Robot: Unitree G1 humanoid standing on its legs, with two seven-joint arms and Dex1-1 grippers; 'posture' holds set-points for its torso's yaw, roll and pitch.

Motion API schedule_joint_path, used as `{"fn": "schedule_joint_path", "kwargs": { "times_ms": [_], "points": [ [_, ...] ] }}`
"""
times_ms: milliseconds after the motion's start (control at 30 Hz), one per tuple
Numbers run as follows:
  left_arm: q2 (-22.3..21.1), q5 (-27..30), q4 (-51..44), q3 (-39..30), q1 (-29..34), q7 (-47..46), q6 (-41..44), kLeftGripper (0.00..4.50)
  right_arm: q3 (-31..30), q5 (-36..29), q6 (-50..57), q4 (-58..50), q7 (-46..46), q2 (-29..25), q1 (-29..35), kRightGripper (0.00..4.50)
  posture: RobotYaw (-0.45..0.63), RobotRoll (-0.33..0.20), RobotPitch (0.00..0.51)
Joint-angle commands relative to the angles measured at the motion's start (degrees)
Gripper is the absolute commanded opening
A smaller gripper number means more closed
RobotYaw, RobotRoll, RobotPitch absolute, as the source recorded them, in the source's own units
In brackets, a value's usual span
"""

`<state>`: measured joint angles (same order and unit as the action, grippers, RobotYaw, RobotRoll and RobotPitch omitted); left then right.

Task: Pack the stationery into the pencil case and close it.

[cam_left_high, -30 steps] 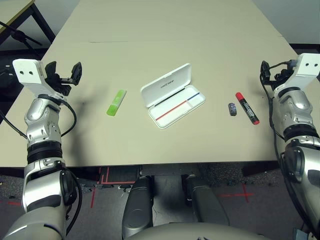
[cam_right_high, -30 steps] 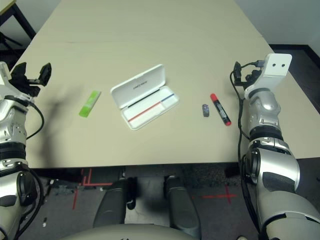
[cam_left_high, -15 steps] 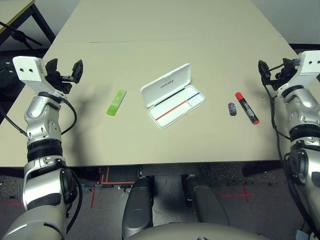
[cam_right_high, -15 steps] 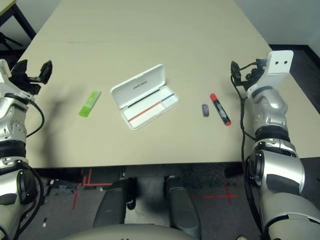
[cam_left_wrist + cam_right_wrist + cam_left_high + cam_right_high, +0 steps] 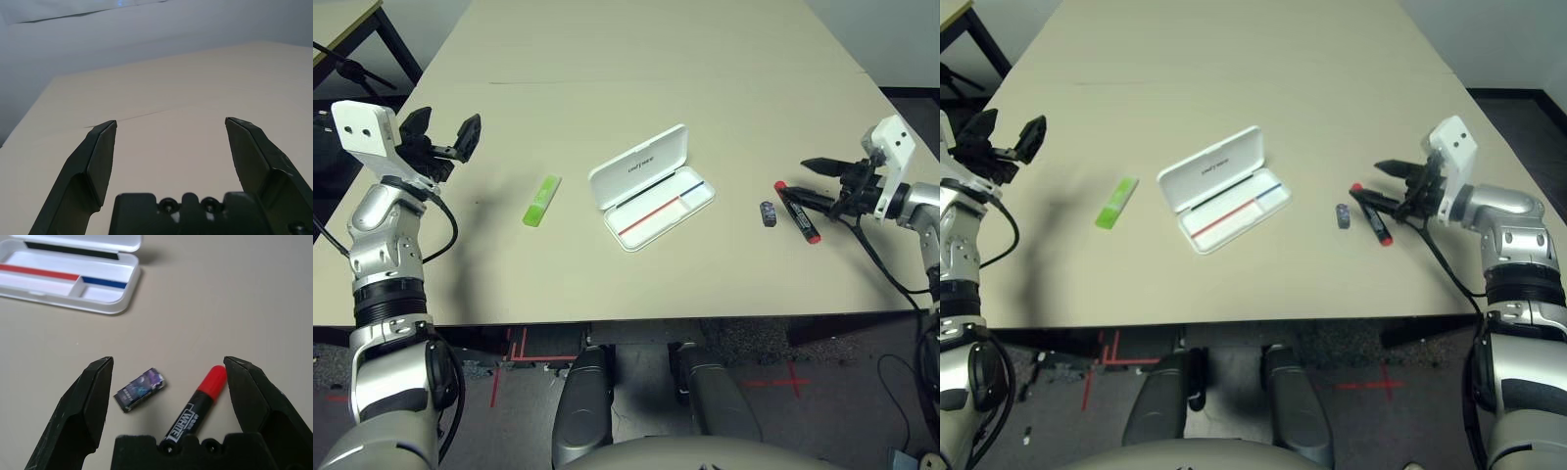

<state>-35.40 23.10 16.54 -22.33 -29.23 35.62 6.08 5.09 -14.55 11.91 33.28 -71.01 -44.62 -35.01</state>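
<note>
The white pencil case (image 5: pixel 639 163) lies open mid-table, lid tilted back, a red-and-blue line in its tray (image 5: pixel 98 293). Left of it rests the lime-green bar (image 5: pixel 541 201). To the right lie a tiny dark block (image 5: pixel 768 212) and the red marker (image 5: pixel 799 215) with its black label. My right gripper (image 5: pixel 793 179) is open and low, pointing at the case, its fingertips over the marker's far end. In the right wrist view the block (image 5: pixel 140 389) and marker (image 5: pixel 198 406) lie between its fingers (image 5: pixel 93 396). My left gripper (image 5: pixel 443 132) is open, raised at the table's left edge, holding nothing.
The beige table (image 5: pixel 636 69) stretches bare beyond the case. A cable (image 5: pixel 886 269) trails from my right wrist over the table's right side. A dark stand (image 5: pixel 352 67) is off the table at far left.
My right arm has swung down from its raised pose; its open gripper now lies low by the marker, pointing at the case. The left gripper barely shifted.
</note>
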Motion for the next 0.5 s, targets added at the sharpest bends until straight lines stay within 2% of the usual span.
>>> {"fn": "schedule_joint_path", "kwargs": {
  "times_ms": [33,333,500],
  "points": [
    [-1.5,2.4,-8.9,2.2,3.2,3.0,5.4,4.46,-1.2,0.2,2.0,-2.1,-1.1,-0.7,0.2,4.5,-0.01,0.0,0.177],
    [-7.1,11.4,-33.5,10.9,11.1,12.0,24.0,4.46,-2.5,1.4,1.3,0.1,-1.1,0.5,-1.9,4.5,0.01,0.0,0.167],
    [-8.0,12.6,-40.3,15.2,12.0,12.5,29.3,4.46,-3.0,1.9,0.6,1.2,-1.4,1.1,-2.7,4.5,0.02,0.0,0.162]
  ]
}}
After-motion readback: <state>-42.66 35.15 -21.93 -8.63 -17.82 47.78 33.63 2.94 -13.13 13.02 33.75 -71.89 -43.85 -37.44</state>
